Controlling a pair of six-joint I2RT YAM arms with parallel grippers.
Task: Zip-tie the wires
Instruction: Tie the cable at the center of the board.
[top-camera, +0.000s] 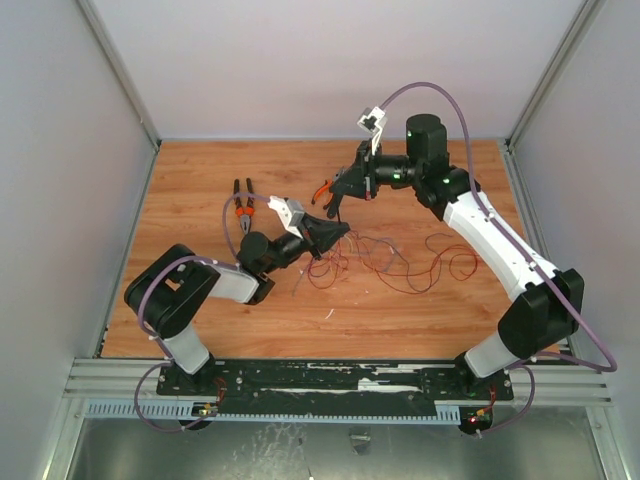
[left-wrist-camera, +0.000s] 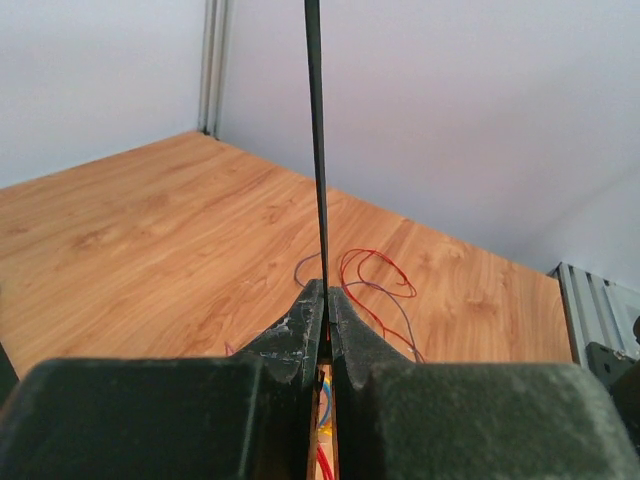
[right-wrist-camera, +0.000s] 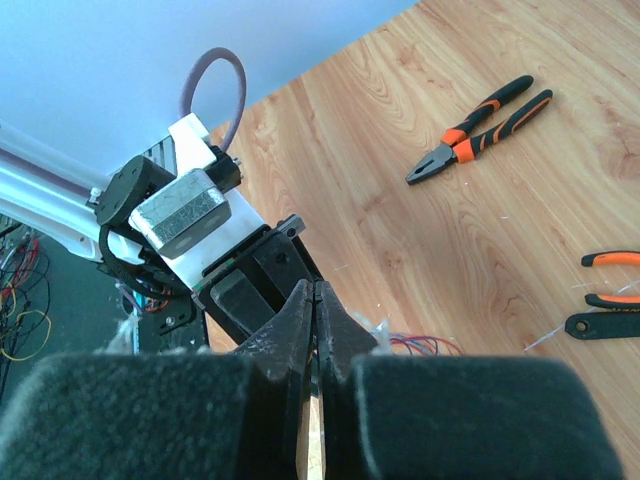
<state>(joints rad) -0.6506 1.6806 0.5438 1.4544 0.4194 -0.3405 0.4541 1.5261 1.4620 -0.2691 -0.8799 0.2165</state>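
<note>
The zip tie (left-wrist-camera: 317, 130) is gripped over the tangled wires (top-camera: 400, 265), mid-frame.
The left tool (left-wrist-camera: 325, 300) is clamped on it; the right tool (right-wrist-camera: 316, 300) is pressed together, perhaps on its far end.

Thin tangled wires (top-camera: 405, 268) are red, orange and dark; the slim plastic zip tie (left-wrist-camera: 318, 150) is black; the woodgrain desk (top-camera: 200, 180) is honey-brown.

Lab cell — white panels (top-camera: 60, 200), aluminium rail (top-camera: 110, 380)

no readable text, no labels, no brands, no numbers
</note>
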